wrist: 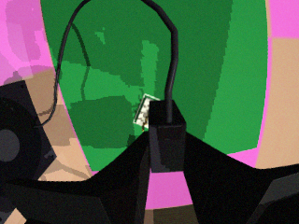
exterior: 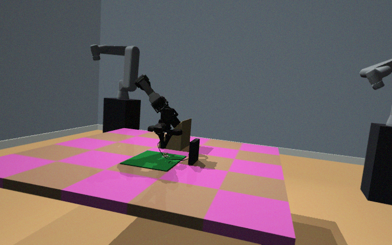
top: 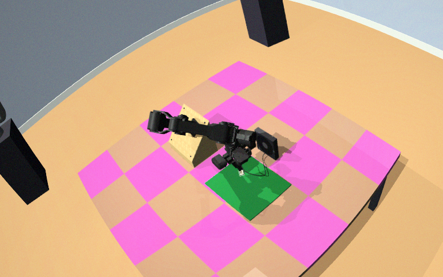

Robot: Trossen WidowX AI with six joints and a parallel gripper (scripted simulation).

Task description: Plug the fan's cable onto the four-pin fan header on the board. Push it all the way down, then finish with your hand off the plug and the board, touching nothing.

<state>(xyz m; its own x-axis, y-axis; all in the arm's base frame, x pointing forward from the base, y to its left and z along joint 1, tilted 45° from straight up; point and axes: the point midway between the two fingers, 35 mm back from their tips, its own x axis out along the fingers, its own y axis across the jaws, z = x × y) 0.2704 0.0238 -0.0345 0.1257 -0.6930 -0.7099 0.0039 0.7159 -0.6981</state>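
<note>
Arm point(top: 209, 131) point(exterior: 157, 101): black, bent. Upper end high, raised well over the table; from there it slopes down to the wrist point(exterior: 165, 127). Gripper point(top: 240, 168) point(exterior: 163, 146) point(wrist: 163, 136) points down, at the low end of the arm. Fingers closed on the plug, one on each side, spreading wide toward their roots. Tips sit above the board, apart from it.
</note>
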